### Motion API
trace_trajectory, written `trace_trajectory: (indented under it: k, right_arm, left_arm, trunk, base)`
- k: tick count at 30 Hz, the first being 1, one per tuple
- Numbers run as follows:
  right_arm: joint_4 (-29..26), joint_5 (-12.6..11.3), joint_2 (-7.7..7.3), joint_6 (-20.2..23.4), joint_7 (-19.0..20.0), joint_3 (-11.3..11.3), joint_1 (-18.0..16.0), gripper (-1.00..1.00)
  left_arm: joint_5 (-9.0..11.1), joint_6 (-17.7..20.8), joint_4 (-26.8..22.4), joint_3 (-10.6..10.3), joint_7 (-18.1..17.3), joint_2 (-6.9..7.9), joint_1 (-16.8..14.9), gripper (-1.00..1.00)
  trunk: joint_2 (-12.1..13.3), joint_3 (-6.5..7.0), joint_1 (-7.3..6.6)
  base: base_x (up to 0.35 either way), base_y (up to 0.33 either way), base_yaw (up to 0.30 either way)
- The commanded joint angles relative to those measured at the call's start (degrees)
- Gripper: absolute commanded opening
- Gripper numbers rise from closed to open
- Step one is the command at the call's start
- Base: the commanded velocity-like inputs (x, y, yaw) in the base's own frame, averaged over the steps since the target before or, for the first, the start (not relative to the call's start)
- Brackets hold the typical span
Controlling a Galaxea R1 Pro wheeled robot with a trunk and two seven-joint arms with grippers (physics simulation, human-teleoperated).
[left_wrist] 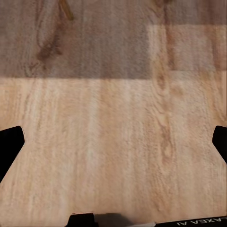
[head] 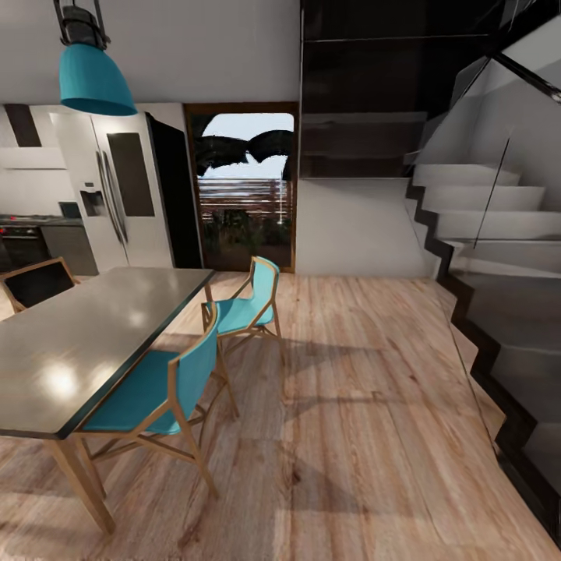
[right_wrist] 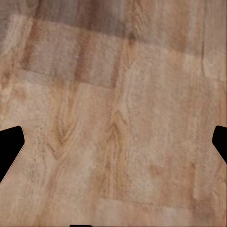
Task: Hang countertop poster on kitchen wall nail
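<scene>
While the robot stood in the dining area, the head view showed a long grey dining table (head: 86, 335) on the wooden floor (head: 366, 436). Two teal chairs, one near (head: 160, 389) and one far (head: 245, 304), stood just beside the table's long edge, and a dark chair (head: 35, 282) stood at its far side. A teal pendant lamp (head: 95, 74) hung above the table. Behind the table were a silver refrigerator (head: 117, 191) and a short piece of the kitchen countertop (head: 31, 221) beside it; I could not see the poster on that piece. Further from the table, a glass door (head: 243, 191) opened to the outside, and a grey staircase (head: 491, 257) rose on the other side of the room. Both arms pointed straight down at the floor. The left gripper (left_wrist: 113, 146) was spread wide, its dark fingertips (left_wrist: 9, 146) far apart at the picture's edges with bare planks between them. The right gripper (right_wrist: 113, 146) was spread the same way, its fingertips (right_wrist: 9, 146) holding nothing above the wood.
</scene>
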Motion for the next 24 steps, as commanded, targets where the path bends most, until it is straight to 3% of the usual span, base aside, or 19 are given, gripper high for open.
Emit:
trace_trajectory:
  k: [1,24]
  right_arm:
    - [0.05,0.54,-0.01,-0.07,-0.42,0.15,-0.03,1.0]
    - [0.05,0.63,0.54,-0.02,-0.42,0.16,-0.03,1.0]
  left_arm:
    - [-0.52,-0.3,0.03,0.15,-0.01,0.0,0.01,1.0]
    - [-0.18,-1.28,0.4,0.41,0.07,0.04,0.03,1.0]
  trunk:
    - [-0.02,-0.05,0.0]
    - [-0.02,-0.05,0.0]
  base:
    - [-0.002,0.005,0.293]
    - [0.0,0.001,0.294]
